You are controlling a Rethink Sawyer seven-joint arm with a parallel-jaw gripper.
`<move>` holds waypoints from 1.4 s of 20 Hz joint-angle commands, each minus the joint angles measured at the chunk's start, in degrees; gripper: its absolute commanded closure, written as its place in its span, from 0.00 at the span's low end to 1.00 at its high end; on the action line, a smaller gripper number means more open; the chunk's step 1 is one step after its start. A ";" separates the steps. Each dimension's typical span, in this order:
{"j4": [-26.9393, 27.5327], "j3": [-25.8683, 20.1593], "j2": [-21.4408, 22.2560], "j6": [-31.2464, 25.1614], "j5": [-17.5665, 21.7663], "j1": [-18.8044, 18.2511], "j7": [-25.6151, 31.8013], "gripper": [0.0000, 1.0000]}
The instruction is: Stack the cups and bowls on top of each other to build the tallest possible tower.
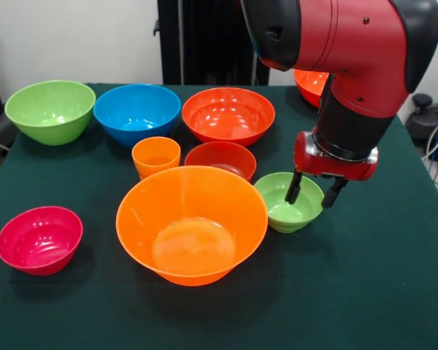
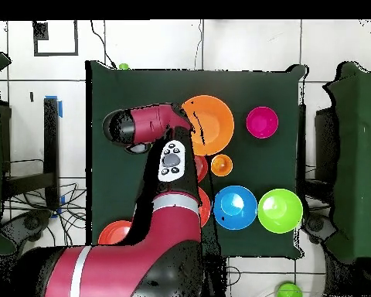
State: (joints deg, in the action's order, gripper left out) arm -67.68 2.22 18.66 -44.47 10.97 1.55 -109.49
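The largest orange bowl stands mid-table. Just right of it in the front view sits a small green bowl. My gripper hangs open over that bowl's right side, one finger inside the rim and the other outside it, holding nothing. Behind the big bowl stand an orange cup and a small red-orange bowl. Every piece rests singly on the cloth. In the overhead view the arm hides the gripper and the small green bowl.
At the back stand a large green bowl, a blue bowl and a wide red-orange bowl. A pink bowl sits front left. Another red-orange bowl lies behind the arm.
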 commanded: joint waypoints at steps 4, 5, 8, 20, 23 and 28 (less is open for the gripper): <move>0.79 -4.71 -0.10 -4.21 -0.75 0.83 -1.29 0.00; 0.82 -4.67 -0.43 -3.77 -0.49 0.74 -1.10 0.00; -0.14 -4.43 -1.09 -1.45 0.92 0.67 -0.13 0.00; -1.98 -5.88 -2.85 2.84 0.05 -0.38 -1.31 0.00; -1.46 -6.11 -3.82 3.78 0.11 -0.56 -1.39 0.00; -2.01 -6.17 -3.70 4.31 0.05 -0.77 -1.50 0.00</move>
State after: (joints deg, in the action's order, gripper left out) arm -67.67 2.04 17.27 -43.84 10.96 1.41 -109.49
